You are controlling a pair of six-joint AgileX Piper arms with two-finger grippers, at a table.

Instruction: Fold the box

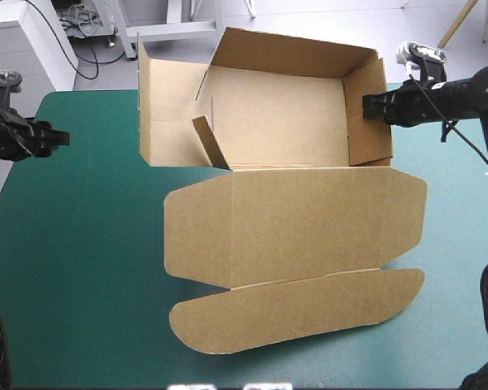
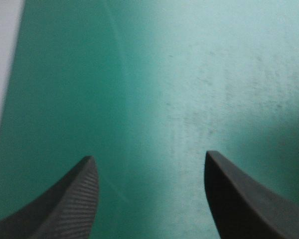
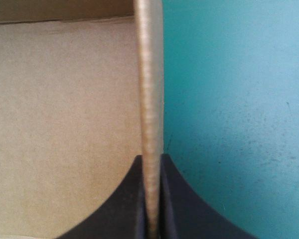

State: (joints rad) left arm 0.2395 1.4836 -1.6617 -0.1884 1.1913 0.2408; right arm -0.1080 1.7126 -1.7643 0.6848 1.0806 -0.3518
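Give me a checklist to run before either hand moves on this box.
1. Right hand shut on the box, at its right wall: ok.
2. Left hand open, over bare teal-green cover, clear of the box: ok.
3. Left end of the box tucked: not ok; a flap leans loose there.
4. Lid flat on the table, out of the tray: ok.
5. Right wall fully tucked down: cannot tell.

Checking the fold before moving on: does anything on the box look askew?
Inside the box, near its front left corner, a flap leans slanted into the tray, untucked. The right gripper pinches the right wall; the left gripper hangs open, apart.
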